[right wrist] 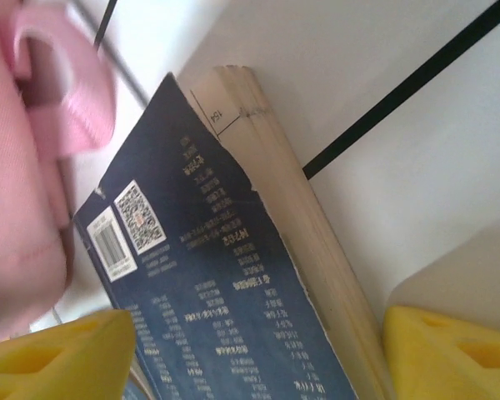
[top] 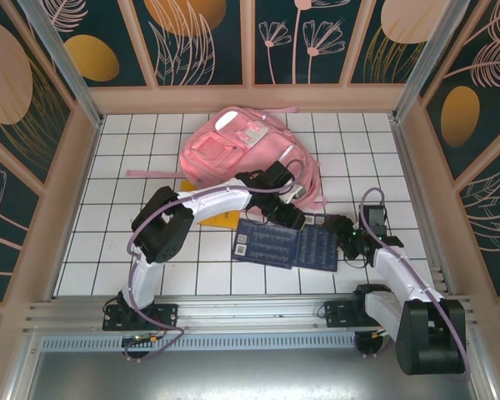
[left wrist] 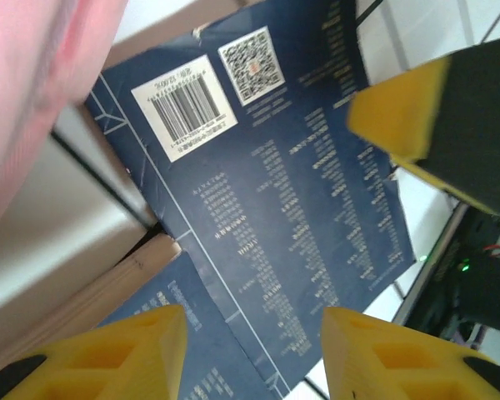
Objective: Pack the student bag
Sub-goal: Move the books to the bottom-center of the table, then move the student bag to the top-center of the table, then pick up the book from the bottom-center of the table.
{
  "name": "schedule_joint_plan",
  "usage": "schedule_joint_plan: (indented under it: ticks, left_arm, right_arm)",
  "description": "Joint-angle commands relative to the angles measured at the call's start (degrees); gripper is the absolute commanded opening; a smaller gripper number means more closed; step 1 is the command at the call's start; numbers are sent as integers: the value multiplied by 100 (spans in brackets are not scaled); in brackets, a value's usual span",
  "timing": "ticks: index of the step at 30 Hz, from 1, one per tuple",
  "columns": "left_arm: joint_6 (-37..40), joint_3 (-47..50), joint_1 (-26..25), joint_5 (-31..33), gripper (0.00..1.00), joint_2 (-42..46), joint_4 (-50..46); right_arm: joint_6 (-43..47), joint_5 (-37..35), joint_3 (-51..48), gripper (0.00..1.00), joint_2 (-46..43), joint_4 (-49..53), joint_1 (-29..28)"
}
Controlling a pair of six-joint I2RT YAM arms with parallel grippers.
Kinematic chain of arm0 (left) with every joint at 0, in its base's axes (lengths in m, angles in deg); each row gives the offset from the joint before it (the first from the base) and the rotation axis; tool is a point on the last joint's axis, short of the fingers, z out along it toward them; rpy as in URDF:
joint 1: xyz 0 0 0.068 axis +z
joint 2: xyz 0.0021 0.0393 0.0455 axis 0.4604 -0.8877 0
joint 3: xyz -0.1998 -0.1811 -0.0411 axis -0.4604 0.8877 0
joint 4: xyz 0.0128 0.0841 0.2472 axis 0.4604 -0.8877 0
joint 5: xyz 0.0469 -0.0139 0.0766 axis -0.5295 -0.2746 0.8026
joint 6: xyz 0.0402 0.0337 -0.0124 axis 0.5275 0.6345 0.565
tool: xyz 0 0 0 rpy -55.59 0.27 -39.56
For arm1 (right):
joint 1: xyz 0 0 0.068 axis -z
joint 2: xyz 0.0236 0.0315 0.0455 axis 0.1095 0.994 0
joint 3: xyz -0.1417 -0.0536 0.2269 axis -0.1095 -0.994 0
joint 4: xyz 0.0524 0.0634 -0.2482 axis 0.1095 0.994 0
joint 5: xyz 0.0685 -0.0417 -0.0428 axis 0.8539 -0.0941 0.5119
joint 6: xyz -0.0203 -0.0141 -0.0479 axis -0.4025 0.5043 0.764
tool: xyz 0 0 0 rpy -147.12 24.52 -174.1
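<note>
Big pink student bag (top: 248, 150) lies flat at the far middle of the table, front pockets up. It looks soft, floppy and light, so a strap or the mouth's rim is the best hold. Contents: can't tell. Just in front lies a stiff dark blue book (top: 275, 246). The left gripper (left wrist: 250, 358) hovers over it, jaws apart, gripping nothing. The right gripper (right wrist: 254, 362) is spread wide at the book's page edge.

A blue book (top: 287, 244) lies beside the student bag (top: 248, 154), possibly touching it.
</note>
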Motion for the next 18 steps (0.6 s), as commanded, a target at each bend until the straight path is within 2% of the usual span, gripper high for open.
schedule_joint_plan:
  ticks: [1, 10, 18]
  left_arm:
    - [183, 376, 16, 131, 46, 161, -164]
    - [257, 631, 16, 482, 45, 35, -194]
    - [273, 802, 16, 533, 41, -2, -63]
  right_arm:
    - [331, 801, -25, 74, 125, -220, -350]
    - [665, 816, 354, 52, 109, -104, -912]
    - [860, 541, 684, 41, 198, 227, -1443]
